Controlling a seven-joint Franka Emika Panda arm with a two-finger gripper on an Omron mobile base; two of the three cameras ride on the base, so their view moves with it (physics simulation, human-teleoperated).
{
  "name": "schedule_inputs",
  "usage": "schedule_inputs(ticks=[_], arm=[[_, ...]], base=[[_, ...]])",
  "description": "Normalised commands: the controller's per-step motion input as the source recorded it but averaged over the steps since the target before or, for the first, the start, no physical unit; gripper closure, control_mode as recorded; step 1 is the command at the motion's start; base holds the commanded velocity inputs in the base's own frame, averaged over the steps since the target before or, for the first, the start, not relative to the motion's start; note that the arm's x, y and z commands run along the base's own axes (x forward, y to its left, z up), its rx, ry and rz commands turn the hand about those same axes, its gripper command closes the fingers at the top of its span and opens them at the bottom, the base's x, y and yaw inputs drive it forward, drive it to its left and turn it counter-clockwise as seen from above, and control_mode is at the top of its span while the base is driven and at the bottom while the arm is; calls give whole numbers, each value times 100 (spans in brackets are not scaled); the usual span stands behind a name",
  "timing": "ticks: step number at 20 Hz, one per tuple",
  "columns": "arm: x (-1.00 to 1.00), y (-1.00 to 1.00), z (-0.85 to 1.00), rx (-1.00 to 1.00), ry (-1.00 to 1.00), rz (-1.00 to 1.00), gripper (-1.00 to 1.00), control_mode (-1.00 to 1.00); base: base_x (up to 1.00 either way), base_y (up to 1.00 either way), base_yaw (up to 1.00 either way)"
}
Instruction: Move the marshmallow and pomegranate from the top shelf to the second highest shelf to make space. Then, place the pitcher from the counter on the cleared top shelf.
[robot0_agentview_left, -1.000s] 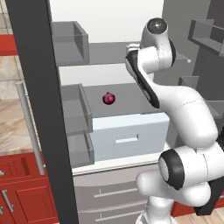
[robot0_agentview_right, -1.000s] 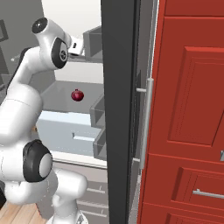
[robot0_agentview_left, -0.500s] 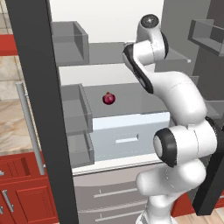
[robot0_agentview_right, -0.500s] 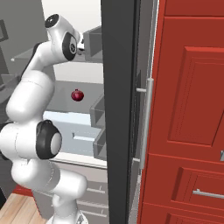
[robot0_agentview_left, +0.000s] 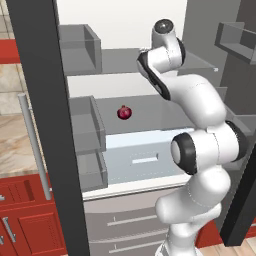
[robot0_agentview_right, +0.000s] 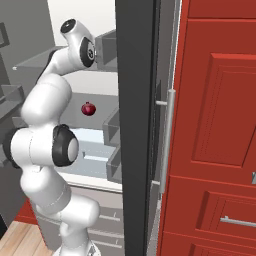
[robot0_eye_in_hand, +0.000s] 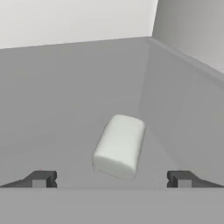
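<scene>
In the hand view the gripper (robot0_eye_in_hand: 112, 179) stands wide open, its two dark fingertips (robot0_eye_in_hand: 41, 179) low at the left and right of the frame with nothing between them. Just above the gap, at the frame's centre, the marshmallow (robot0_eye_in_hand: 119, 146) lies on its side on the grey top shelf (robot0_eye_in_hand: 65, 96), an off-white stubby lump apart from both tips. To the right of it a grey side wall rises, and a white back wall runs across the top of the frame.

In the left base view the white arm (robot0_agentview_left: 195, 115) climbs from the lower right and bends to the upper centre, its hand reaching in over the top shelf (robot0_agentview_left: 120, 60). Below, near the middle of the frame, the pomegranate (robot0_agentview_left: 124, 112) sits on the second highest shelf (robot0_agentview_left: 150, 112), dark red, with its crown nub up. Under that shelf is a white drawer front (robot0_agentview_left: 145, 157) with a handle slot. Grey door bins (robot0_agentview_left: 82, 125) hang at the left.

In the right base view the pomegranate (robot0_agentview_right: 88, 108) shows at centre left, behind the arm (robot0_agentview_right: 50, 105).
</scene>
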Motion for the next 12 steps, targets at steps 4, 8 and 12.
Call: schedule_inputs(ticks=[4,8,12], arm=[[46,-3,-18,0,0,-2,-100,-100],[46,-5,-15,0,0,-2,-100,-100],[45,-8,-12,0,0,-2,-100,-100]], base=[[0,0,0],[0,0,0],[0,0,0]])
